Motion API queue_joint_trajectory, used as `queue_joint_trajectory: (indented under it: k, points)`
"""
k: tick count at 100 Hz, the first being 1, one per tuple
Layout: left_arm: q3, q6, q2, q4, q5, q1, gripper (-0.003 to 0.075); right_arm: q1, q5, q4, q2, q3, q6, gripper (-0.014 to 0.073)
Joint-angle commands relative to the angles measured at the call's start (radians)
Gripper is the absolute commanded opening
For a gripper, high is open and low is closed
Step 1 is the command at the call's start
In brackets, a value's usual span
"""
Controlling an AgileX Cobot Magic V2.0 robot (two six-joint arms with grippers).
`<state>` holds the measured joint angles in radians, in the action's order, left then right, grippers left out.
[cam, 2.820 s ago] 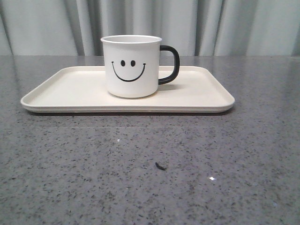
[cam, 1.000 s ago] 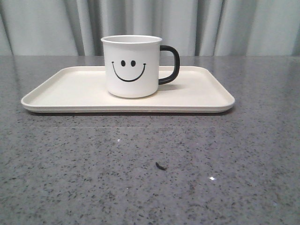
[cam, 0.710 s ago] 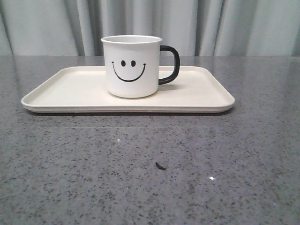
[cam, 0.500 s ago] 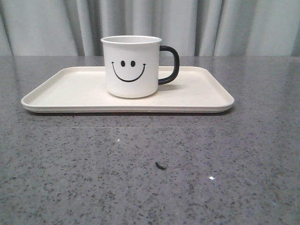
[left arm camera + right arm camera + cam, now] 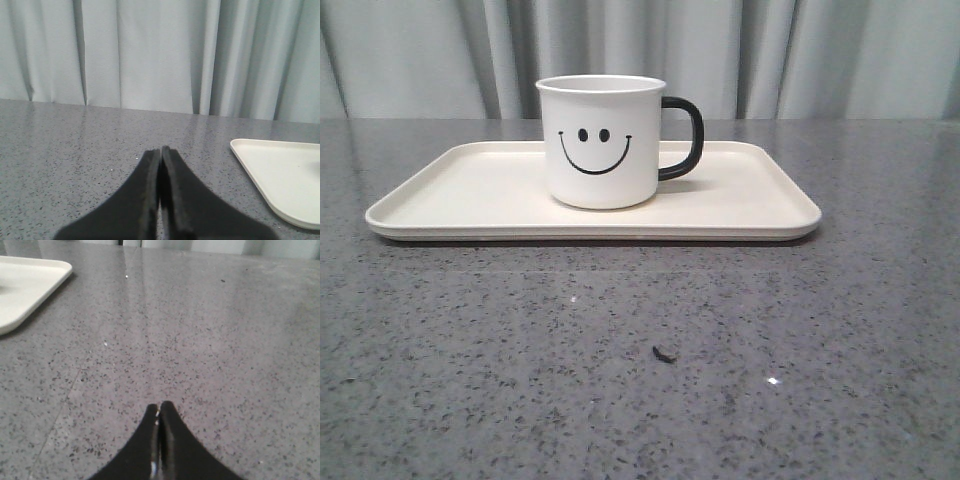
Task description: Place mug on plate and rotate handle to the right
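The white mug (image 5: 600, 142) with a black smiley face stands upright on the cream plate (image 5: 460, 200), near its middle. Its black handle (image 5: 684, 138) points to the right in the front view. Neither arm shows in the front view. In the left wrist view my left gripper (image 5: 160, 150) is shut with nothing held, over bare grey table, and a corner of the plate (image 5: 280, 175) lies off to one side. My right gripper (image 5: 159, 406) is likewise shut and empty above the table, with a plate corner (image 5: 25, 285) at the frame's edge.
The grey speckled table (image 5: 640, 380) stretches in front of the plate, with a small dark scrap (image 5: 663, 353) lying on it. Pale curtains (image 5: 640, 50) hang behind the table's far edge.
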<state>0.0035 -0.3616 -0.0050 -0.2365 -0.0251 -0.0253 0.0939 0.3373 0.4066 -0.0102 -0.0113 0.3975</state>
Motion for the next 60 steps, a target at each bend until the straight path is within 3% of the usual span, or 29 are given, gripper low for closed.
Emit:
queue_joint_trajectory:
  k: [1,14,27,49,60]
  points:
    - [0.005,-0.002,-0.033,0.002,-0.075,-0.001,-0.0019,0.000,-0.093,0.022,-0.016,-0.013,-0.001,-0.0060]
    - [0.005,-0.002,-0.033,0.002,-0.075,-0.001,-0.0019,0.000,-0.059,0.014,-0.016,-0.014,-0.004,-0.0060]
    - [0.005,-0.002,-0.033,0.002,-0.075,-0.001,-0.0019,0.000,-0.063,-0.073,-0.016,-0.014,-0.046,-0.0060]
    - [0.005,-0.002,-0.033,0.002,-0.075,-0.001,-0.0019,0.000,-0.075,-0.342,-0.016,-0.014,-0.467,-0.0060]
    - [0.005,-0.002,-0.033,0.002,-0.075,-0.001,-0.0019,0.000,-0.096,-0.472,-0.016,-0.014,-0.603,-0.0060]
